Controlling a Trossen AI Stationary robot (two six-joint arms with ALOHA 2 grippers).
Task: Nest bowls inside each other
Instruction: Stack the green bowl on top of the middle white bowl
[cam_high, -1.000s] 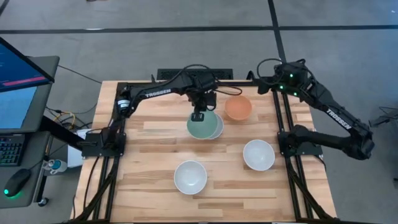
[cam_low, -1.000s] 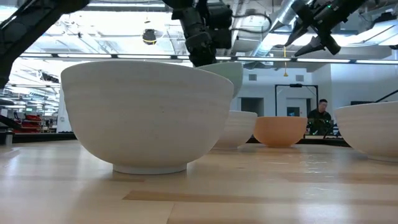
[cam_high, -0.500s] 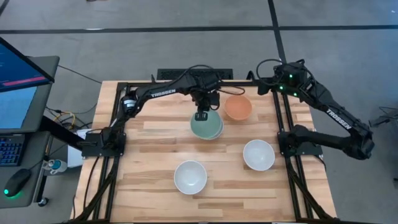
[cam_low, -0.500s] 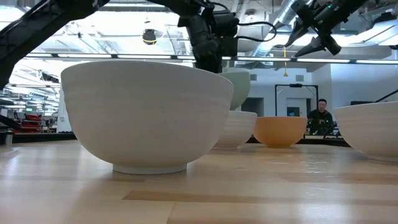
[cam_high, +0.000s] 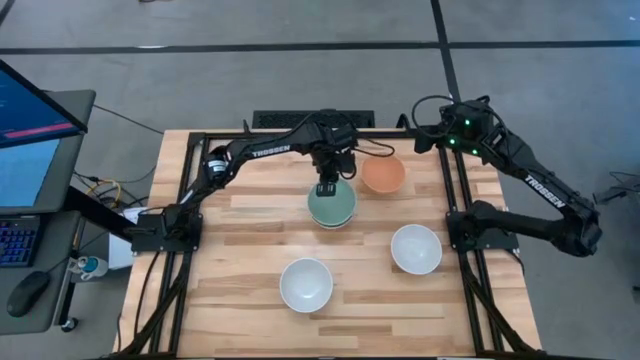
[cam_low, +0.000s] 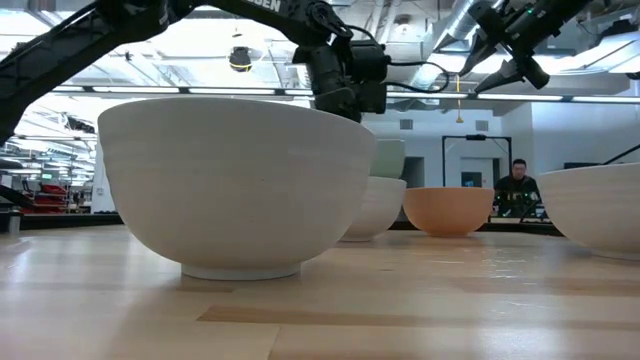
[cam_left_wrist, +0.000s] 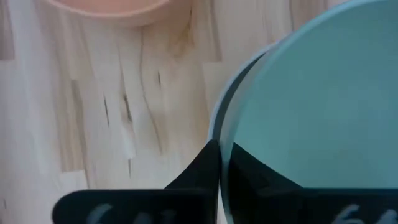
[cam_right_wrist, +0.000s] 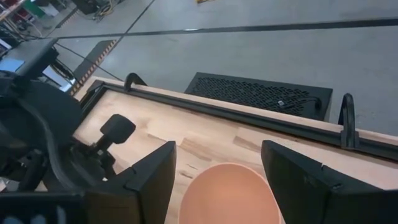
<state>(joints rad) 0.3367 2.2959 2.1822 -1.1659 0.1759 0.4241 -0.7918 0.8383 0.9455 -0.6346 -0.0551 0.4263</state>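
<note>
The left gripper (cam_high: 324, 187) has its fingers (cam_left_wrist: 199, 169) clamped on the rim of the mint green bowl (cam_high: 331, 204), which sits mouth-up inside a white bowl (cam_low: 378, 205) toward the back middle of the counter (cam_high: 250, 240). Just beside that pair stands the one orange bowl (cam_high: 383, 173), also mouth-up, while two more white bowls, one (cam_high: 306, 284) and another (cam_high: 416, 248), sit apart nearer the front: five bowls counted. The right gripper (cam_right_wrist: 219, 177) hangs above the back right corner near the orange bowl, fingers spread apart.

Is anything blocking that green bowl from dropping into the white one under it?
Nothing visible does. The left gripper holds the mint green bowl by its rim, right over the white bowl, already partly inside it.
</note>
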